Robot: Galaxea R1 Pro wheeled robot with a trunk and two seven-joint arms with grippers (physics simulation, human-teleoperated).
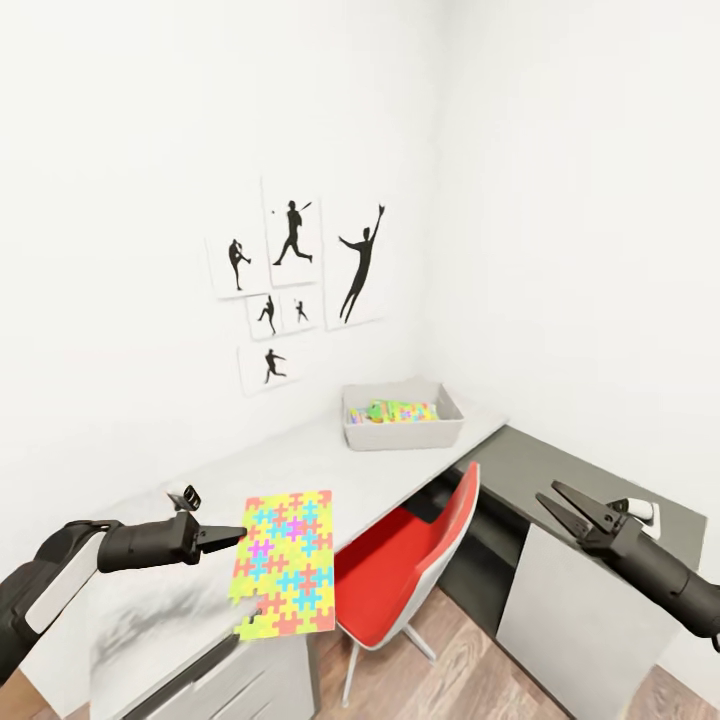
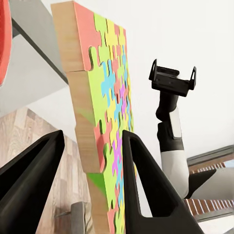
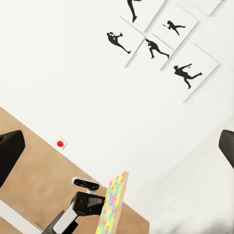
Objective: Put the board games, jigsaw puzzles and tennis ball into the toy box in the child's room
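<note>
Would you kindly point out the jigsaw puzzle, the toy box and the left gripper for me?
jigsaw puzzle (image 1: 285,562), head view, middle of its colourful face.
toy box (image 1: 402,432), head view, its front wall.
left gripper (image 1: 232,537), head view, fingertips at the puzzle's edge.

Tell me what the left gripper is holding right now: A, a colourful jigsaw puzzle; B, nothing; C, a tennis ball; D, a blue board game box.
A: the left gripper is shut on the edge of the jigsaw puzzle, lifted above the table.
</note>
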